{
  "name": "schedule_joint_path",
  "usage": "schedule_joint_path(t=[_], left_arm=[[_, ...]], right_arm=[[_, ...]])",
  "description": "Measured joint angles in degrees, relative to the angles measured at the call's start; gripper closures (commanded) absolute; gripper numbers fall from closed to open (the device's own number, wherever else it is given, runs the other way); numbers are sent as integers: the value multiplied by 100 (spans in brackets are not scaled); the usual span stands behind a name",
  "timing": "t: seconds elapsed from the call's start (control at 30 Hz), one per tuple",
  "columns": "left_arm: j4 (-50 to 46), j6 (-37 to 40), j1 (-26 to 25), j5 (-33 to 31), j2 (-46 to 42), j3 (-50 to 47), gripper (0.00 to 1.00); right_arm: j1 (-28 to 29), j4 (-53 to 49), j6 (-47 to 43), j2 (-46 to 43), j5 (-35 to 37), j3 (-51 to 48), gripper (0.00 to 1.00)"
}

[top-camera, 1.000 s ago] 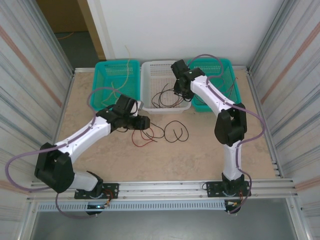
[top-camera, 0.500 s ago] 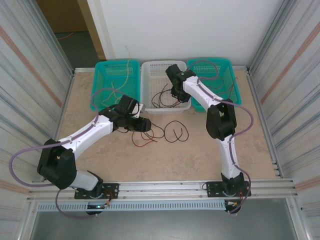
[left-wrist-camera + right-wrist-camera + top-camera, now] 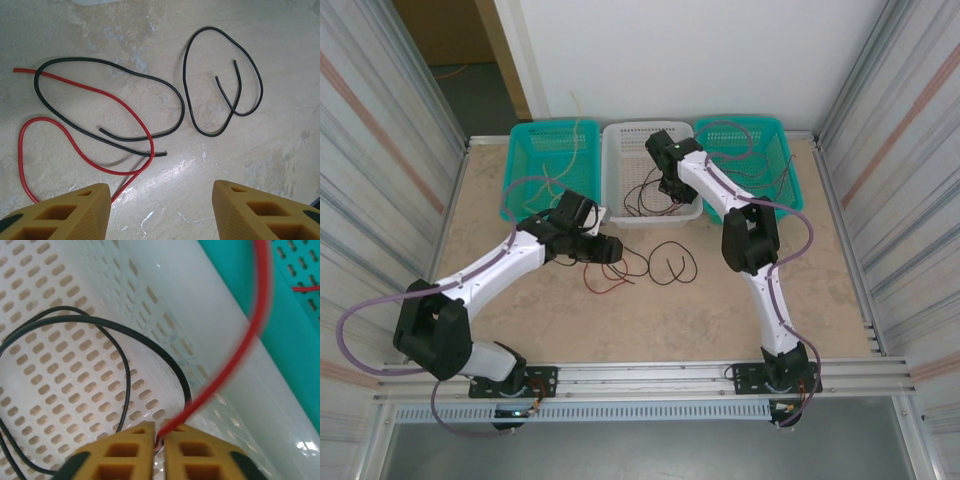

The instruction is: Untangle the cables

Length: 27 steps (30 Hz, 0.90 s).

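Gripping a red cable (image 3: 215, 387) over the white basket (image 3: 60, 355) with right jaws, left jaws apart above worktop (image 3: 280, 150) cables (image 3: 184, 115).

Glossy marbled stone-look tabletop (image 3: 280, 45), perforated white plastic basket (image 3: 60, 355), smooth plastic-coated cables (image 3: 250, 344)

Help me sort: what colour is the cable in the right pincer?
A red cable, best in right wrist view.

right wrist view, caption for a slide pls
Right gripper shut on a red cable by the white basket wall, black cables lying inside.
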Motion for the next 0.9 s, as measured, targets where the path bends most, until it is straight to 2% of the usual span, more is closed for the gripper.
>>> schedule_joint_path(t=[0.1, 0.3, 0.53, 0.67, 0.77, 0.9], left_arm=[[0, 22, 0, -2, -37, -4, 44], [2, 42, 0, 0, -42, -4, 44], [2, 39, -44, 2, -42, -4, 44], [4, 37, -63, 2, -42, -4, 44], [13, 15, -66, -2, -42, -4, 45], [85, -52, -155, -28, -11, -7, 46]], right_arm=[[2, 2, -13, 55, -2, 127, 100], [133, -74, -289, 26, 188, 557, 100], [66, -234, -1239, -686, 321, 570, 100], [-415, -304, -1856, -1425, 229, 549, 100], [-1032, -332, -2371, -1965, 20, 492, 100], [-1674, -487, -2992, -2170, -212, 474, 100]])
